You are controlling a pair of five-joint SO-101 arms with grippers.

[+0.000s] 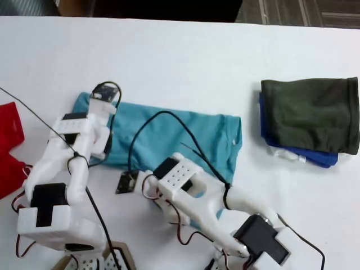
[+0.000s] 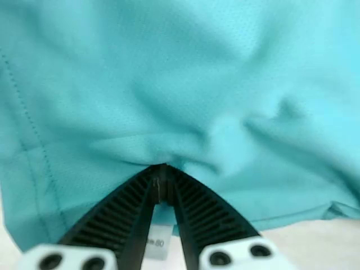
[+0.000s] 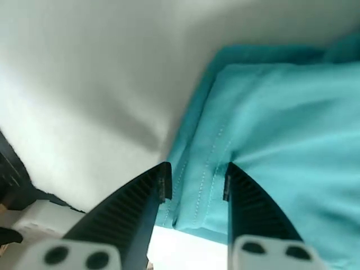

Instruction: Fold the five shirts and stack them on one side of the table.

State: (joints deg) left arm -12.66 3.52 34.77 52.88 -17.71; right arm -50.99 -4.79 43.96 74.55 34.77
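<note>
Four shirts lie on the one bench (image 1: 185,56): one teal shirt (image 1: 185,138) in the middle of the frame, one red shirt (image 1: 8,140) at the left edge, and a pile of two at the right, one dark green shirt (image 1: 312,112) on one blue shirt (image 1: 318,158). Two arms stand along the lower edge, each with one hand: the left hand (image 2: 163,181) and the right hand (image 3: 195,183).

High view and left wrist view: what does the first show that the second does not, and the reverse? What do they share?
The high view adds a folded dark green cloth shirt stacked on a blue cloth shirt, and a red cloth shirt at the table's other side. The left wrist view adds the left tool shut on a pinch of fabric and a small white label. Both share the long teal cloth shirt.
</note>
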